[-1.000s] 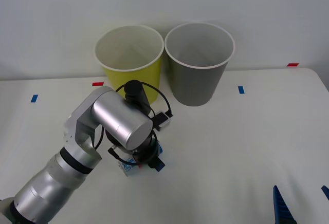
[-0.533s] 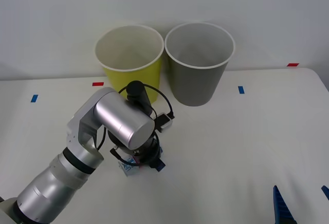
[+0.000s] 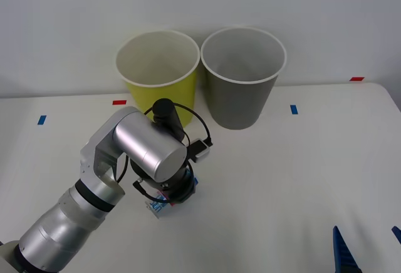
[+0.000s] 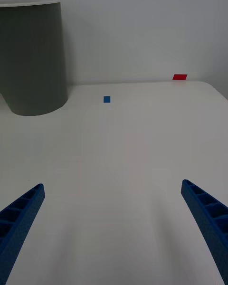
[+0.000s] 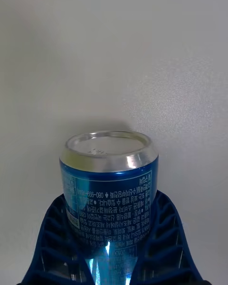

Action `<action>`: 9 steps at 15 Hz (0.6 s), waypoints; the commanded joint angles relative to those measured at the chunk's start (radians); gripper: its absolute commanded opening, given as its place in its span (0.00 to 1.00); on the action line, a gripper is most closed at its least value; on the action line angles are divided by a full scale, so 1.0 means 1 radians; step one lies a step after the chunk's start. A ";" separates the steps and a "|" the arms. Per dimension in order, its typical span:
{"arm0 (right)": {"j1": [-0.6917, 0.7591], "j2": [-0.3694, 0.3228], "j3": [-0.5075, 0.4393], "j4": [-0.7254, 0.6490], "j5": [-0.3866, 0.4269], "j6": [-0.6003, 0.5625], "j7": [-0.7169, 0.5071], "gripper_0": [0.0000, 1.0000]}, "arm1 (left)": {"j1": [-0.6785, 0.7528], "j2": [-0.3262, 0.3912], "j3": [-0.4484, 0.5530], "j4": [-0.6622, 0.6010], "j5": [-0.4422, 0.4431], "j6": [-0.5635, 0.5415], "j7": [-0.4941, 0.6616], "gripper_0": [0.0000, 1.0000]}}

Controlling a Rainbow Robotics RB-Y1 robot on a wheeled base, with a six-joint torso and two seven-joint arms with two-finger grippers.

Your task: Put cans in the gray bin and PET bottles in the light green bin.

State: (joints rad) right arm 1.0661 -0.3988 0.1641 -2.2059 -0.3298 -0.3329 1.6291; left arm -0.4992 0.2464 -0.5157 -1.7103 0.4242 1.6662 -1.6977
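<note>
Can point(image 5: 108, 180) sits low on the tabletop point(image 3: 282, 173) in front of the two bins, now clamped between the blue ribbed fingers point(image 5: 168, 237) of the left pincer point(image 3: 170, 199), its silver end pointing away from the wrist. Compared with a moment ago, the blue fingertip that stuck out beside the can has drawn in against it, which I read as the grasp closing; the arm itself has barely shifted. That should mean the pick is secured and a lift can follow, with the gray bin point(image 3: 241, 91) the proper target rather than the green bin point(image 3: 156, 76) beside it. Right pincer point(image 4: 114, 228) waits spread wide over bare tabletop, well apart from the can.
</note>
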 commanded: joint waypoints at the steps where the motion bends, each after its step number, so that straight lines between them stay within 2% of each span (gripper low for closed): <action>1: 0.000 0.000 0.000 0.000 0.000 0.000 0.000 1.00 | 0.001 0.001 0.000 -0.009 -0.008 -0.008 0.003 0.00; 4: 0.000 0.000 0.000 0.000 0.000 0.000 0.000 1.00 | 0.056 0.028 -0.001 -0.078 -0.024 -0.102 0.003 0.00; 9: 0.000 0.000 0.000 0.000 0.000 0.000 0.000 1.00 | 0.186 0.108 0.000 -0.322 -0.084 -0.206 -0.003 0.00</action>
State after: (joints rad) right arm 1.0661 -0.3988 0.1641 -2.2059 -0.3298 -0.3329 1.6291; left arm -0.3434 0.3294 -0.5161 -1.9808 0.3588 1.4885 -1.6975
